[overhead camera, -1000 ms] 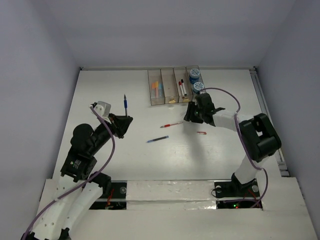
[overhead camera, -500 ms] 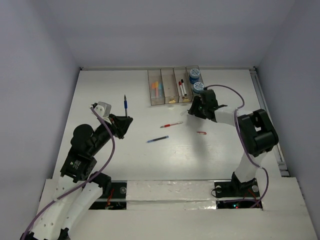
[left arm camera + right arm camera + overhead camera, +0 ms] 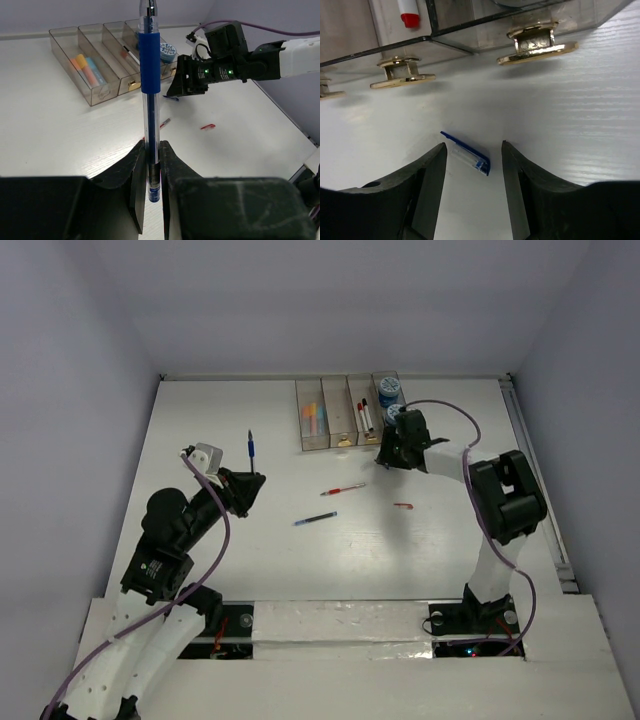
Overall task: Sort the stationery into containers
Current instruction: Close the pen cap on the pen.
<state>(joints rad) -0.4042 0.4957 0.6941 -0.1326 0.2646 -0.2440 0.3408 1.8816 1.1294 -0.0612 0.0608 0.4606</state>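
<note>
My left gripper (image 3: pixel 246 484) (image 3: pixel 152 165) is shut on a blue pen (image 3: pixel 150 85), held upright; the pen also shows in the top view (image 3: pixel 250 446). My right gripper (image 3: pixel 385 455) (image 3: pixel 472 155) is open, low over the table just in front of the containers (image 3: pixel 345 412). A small blue-and-clear pen cap (image 3: pixel 467 152) lies on the table between its fingers, untouched. The containers hold orange and blue sticks (image 3: pixel 86 67), markers (image 3: pixel 364 416) and blue-white rolls (image 3: pixel 390 390). A red pen (image 3: pixel 343 489) and a second blue pen (image 3: pixel 315 519) lie mid-table.
A small red cap (image 3: pixel 403 506) (image 3: pixel 207 127) lies right of the loose pens. Gold tabs (image 3: pixel 537 47) stick out from the containers' front wall (image 3: pixel 470 30), close ahead of my right fingers. The table's right edge has a rail (image 3: pixel 530 460).
My right gripper has moved from beside the red pen toward the containers' front and now straddles the blue cap. My left gripper and its pen have not moved.
</note>
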